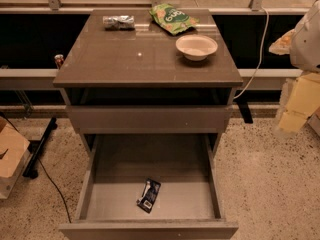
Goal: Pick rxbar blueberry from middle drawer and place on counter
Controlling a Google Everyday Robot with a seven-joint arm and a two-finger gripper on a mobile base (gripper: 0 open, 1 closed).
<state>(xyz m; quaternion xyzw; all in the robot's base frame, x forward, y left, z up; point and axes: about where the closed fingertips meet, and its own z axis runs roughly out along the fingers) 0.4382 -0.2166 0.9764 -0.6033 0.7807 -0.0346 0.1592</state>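
Note:
The rxbar blueberry [148,195], a small dark wrapper with white and light-blue markings, lies flat on the grey floor of the open middle drawer [90,184], near its front and slightly left of centre. The counter [125,59] is the glossy grey-brown top of the cabinet above. My gripper [294,109] shows as a blurred pale-yellow shape at the right edge of the view, beside the cabinet, off to the right of the counter and well above and right of the bar. It holds nothing that I can see.
On the counter are a silver can on its side, a green snack bag [173,18] and a white bowl [196,47]. A closed drawer front [150,118] sits above the open one. A cardboard box [10,156] and cables [50,179] lie on the floor at left.

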